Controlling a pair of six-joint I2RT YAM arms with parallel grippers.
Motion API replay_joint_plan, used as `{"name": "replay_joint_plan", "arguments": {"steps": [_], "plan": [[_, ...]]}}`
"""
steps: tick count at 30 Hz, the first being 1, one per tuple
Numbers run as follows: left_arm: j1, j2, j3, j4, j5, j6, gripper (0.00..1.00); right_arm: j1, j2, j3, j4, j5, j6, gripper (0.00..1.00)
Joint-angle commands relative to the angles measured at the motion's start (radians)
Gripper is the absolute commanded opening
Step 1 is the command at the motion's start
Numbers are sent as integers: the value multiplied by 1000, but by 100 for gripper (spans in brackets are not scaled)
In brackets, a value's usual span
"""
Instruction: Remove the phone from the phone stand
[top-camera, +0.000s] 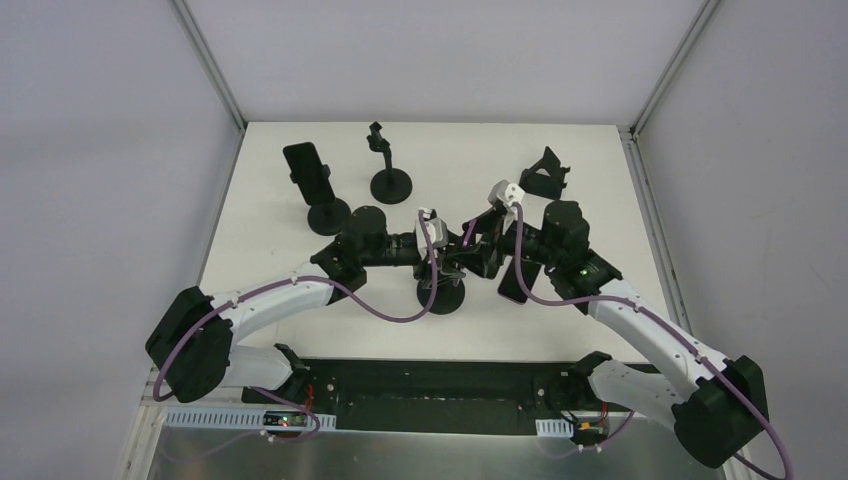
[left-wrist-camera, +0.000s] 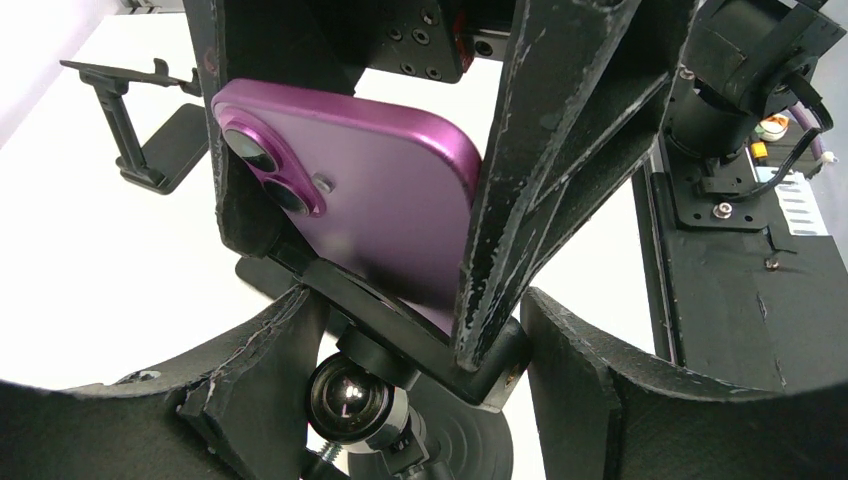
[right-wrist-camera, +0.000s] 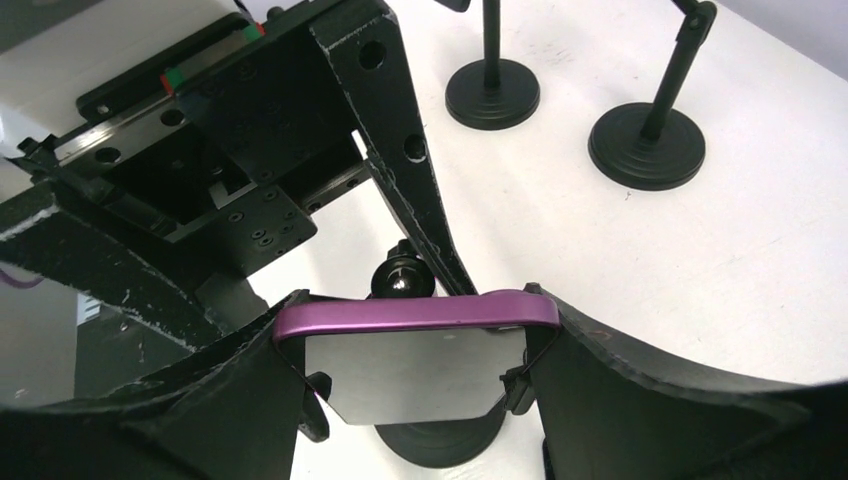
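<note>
**Both claws closed at the centre stand; phone seated in its cradle**

From the top camera I see both arms reaching forward from their bases and bending inward. Their wrists meet nose to nose above the phone stand (top-camera: 440, 298) in the middle of the worktop (top-camera: 265, 245). In that view the wrists hide the contact itself. It also shows the other stands (top-camera: 390, 185) ranged along the far side, well apart from the arms.

The left wrist camera shows the left claw (left-wrist-camera: 415, 310) about half open. Its fingers (left-wrist-camera: 620, 400) press against either end of the stand's cradle, just above the ball joint. The purple phone (left-wrist-camera: 390, 200) sits tilted in that cradle, lens side toward this camera.

The right wrist camera shows the glass face instead. The right claw (right-wrist-camera: 418, 325) stands fairly wide and is closed across the phone's width, one pad on each long edge.
</note>
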Motion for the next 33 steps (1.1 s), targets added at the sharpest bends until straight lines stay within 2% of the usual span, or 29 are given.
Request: {"name": "replay_joint_plan", "arguments": {"steps": [1, 12, 18, 26, 33], "plan": [[0, -21, 13, -103, 186, -49, 0, -115, 30, 43, -124, 161, -225, 0], [1, -12, 29, -119, 169, -45, 0, -117, 26, 65, -185, -57, -243, 0], [6, 6, 38, -127, 103, -62, 0, -115, -13, 103, -246, -221, -227, 0], [27, 50, 82, -128, 29, -77, 0, -106, -69, 169, -429, -410, -253, 0], [35, 74, 107, -131, 24, -80, 0, -103, -96, 221, -564, -486, -313, 0]]}}
